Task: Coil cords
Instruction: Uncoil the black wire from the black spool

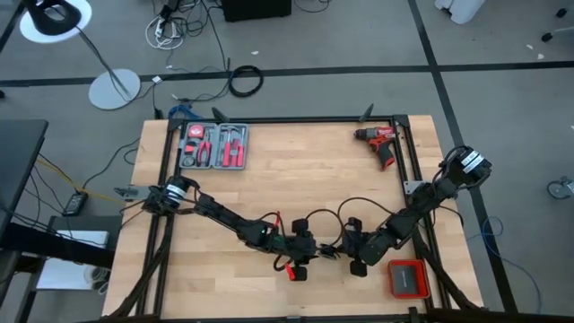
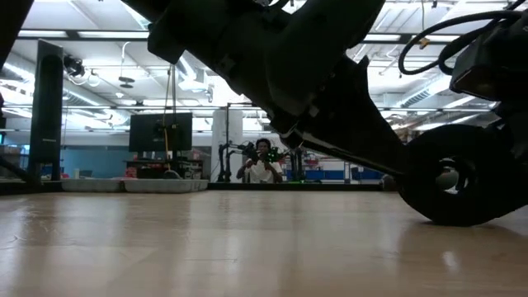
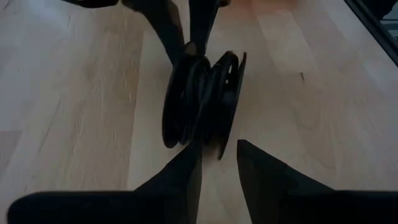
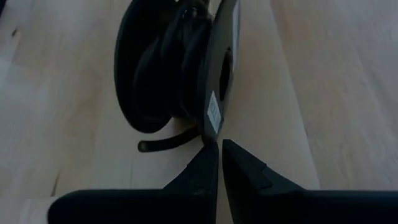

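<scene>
Wrist views show the cord (image 4: pixel 163 68) best: thin black cable wound tight on a dark spool, standing on edge on the counter (image 3: pixel 74 112) near its front middle, one loose end (image 4: pixel 163 144) poking out. My left gripper (image 3: pixel 219 163) sits spread just short of the spool; my right gripper (image 4: pixel 220 163) is nearly pressed together, pinching the spool's flange edge. High view shows the red drill (image 1: pixel 381 144), tool case (image 1: pixel 213 145) and red box (image 1: pixel 408 278). Low view is partly blocked by my arms.
</scene>
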### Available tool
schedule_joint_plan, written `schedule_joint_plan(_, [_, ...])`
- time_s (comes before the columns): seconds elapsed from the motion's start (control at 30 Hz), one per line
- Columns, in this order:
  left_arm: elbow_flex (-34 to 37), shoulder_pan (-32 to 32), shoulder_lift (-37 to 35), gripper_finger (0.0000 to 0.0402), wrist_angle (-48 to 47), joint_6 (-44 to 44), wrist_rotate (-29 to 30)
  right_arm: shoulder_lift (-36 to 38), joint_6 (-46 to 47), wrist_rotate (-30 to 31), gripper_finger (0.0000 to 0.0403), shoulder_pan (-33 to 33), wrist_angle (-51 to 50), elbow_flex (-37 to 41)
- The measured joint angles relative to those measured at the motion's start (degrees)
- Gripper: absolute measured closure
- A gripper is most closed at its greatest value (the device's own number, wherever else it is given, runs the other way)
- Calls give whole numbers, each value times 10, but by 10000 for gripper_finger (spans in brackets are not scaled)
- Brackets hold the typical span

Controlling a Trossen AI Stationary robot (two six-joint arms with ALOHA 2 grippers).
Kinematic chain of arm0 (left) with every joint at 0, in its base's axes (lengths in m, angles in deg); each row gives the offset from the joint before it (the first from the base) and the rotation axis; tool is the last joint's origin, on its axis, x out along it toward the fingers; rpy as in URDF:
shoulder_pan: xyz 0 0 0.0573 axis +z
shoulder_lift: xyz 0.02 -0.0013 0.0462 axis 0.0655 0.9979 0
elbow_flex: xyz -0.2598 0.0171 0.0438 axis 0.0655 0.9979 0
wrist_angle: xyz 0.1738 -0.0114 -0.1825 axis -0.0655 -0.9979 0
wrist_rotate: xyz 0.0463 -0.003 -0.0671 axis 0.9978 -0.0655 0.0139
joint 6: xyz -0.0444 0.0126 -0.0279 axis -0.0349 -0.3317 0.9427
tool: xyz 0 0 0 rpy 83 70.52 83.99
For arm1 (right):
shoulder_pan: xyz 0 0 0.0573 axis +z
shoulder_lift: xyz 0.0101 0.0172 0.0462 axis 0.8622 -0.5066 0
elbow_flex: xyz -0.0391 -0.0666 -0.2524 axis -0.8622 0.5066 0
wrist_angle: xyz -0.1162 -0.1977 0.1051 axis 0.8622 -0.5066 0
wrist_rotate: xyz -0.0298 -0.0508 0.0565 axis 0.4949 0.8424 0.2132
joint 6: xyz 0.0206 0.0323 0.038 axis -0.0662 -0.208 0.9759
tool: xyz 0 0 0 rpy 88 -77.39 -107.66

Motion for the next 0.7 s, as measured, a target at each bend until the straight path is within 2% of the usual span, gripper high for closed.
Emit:
schedule_joint_plan(0.23, [0,0,0,295,1,0,21,0,-14,-14,378,-11,19,0])
schedule_joint_plan(0.7, [0,0,0,296,14,0,23,0,-20,-19,378,-14,22,0])
